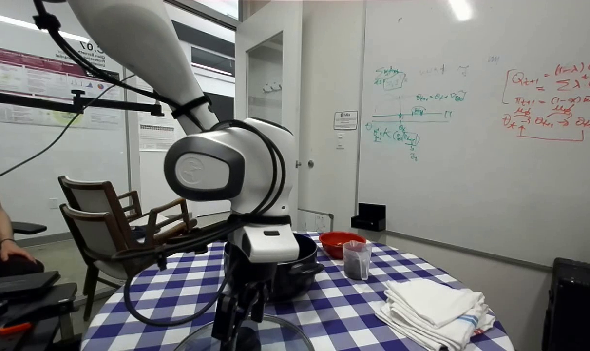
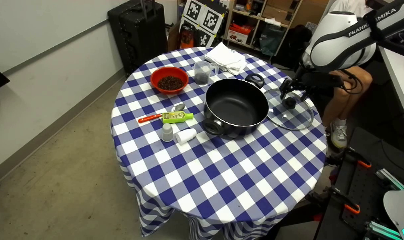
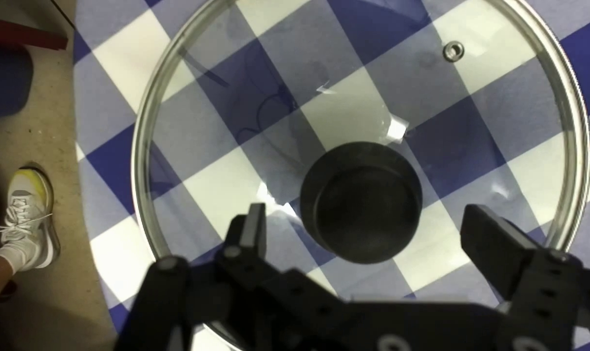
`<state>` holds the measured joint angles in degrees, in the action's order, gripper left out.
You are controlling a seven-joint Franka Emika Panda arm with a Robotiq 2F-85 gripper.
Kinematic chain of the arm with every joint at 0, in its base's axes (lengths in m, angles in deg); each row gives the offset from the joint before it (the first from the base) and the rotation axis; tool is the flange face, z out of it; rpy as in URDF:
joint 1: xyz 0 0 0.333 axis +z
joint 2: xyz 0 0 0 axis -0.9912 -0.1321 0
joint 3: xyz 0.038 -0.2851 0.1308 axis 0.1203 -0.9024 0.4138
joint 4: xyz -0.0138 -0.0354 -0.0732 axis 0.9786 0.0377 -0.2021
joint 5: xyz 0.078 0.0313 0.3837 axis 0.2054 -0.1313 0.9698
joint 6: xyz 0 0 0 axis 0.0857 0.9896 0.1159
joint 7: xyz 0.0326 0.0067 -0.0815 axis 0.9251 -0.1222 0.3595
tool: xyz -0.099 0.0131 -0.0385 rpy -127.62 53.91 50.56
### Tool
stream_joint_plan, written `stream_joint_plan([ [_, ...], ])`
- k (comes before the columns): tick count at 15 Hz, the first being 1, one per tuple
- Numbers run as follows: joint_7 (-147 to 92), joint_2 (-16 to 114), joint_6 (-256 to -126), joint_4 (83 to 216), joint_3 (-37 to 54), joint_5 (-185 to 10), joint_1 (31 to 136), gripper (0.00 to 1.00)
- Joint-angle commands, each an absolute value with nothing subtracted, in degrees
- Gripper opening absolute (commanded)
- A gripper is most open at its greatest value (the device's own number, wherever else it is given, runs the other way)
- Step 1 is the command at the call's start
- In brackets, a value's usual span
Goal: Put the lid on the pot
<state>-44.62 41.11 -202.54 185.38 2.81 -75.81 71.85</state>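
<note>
Lid (image 2: 293, 115) is seen between pot (image 2: 236, 105) and table edge (image 2: 321, 140); gripper (image 3: 365, 218) spread at knob (image 3: 363, 204), gaps both sides. Across pot, green bottle (image 2: 175, 117) shown only in an exterior view.

Your white arm (image 1: 129, 39), trimmed in black, by the edge of the tabletop (image 2: 242, 186)
You read FRANKA EMIKA in white lettering (image 2: 387, 14) on black in an exterior view, partly under a black strap (image 2: 373, 26). Your joint cap (image 1: 202, 170) is pale, rounded and framed in black, with a faint emblem (image 1: 192, 169); black cables (image 1: 274, 168) run above a white wrist block (image 1: 275, 249) with a dark slot (image 1: 272, 233). Your gripper (image 3: 365, 214) is black, its angular fingers (image 3: 492, 239) studded with grey screw heads (image 3: 393, 343).
</note>
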Motion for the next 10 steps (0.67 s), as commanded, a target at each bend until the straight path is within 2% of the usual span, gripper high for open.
stream_joint_plan([
  [1,-45.2,39.1,-201.7,183.5,2.2,-74.5,72.8,1.00],
  [2,-45.0,38.9,-201.6,183.4,2.3,-74.3,72.7,0.91],
  [3,-45.0,38.8,-201.6,183.4,2.4,-74.2,72.7,0.72],
  [5,-45.0,38.7,-201.5,183.4,2.3,-74.1,72.7,0.60],
  [8,-45.0,38.9,-201.3,183.2,2.3,-74.0,72.8,0.34],
  [10,-44.8,39.4,-201.1,183.4,2.3,-73.9,72.7,0.27],
])
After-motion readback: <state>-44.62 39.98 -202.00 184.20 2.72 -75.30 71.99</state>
